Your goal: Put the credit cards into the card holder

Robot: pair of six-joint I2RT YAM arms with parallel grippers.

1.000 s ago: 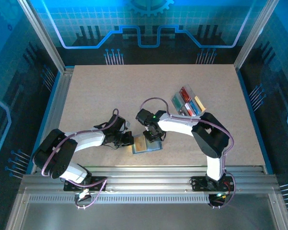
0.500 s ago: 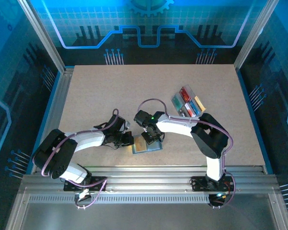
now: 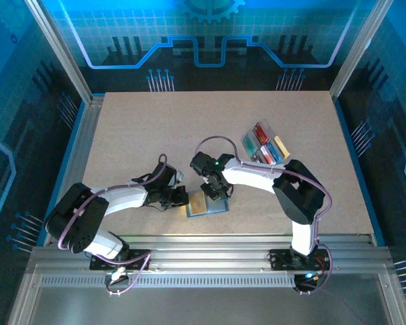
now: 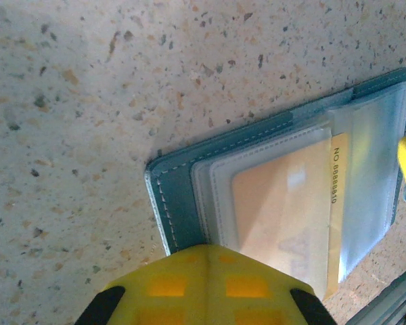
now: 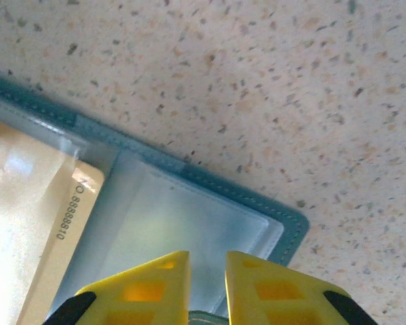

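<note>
One card sits in the holder, left gripper pressed together, right gripper barely parted; more cards wait toward the table's right edge.

We found the desk brightly, evenly lit from above, with a blue glow on the far walls. Shadows were soft. Glare spotted the card holder sleeve; the right gripper looked blurred up close.

L gripper closed at card holder edge, yellow card partly in sleeve.
</note>
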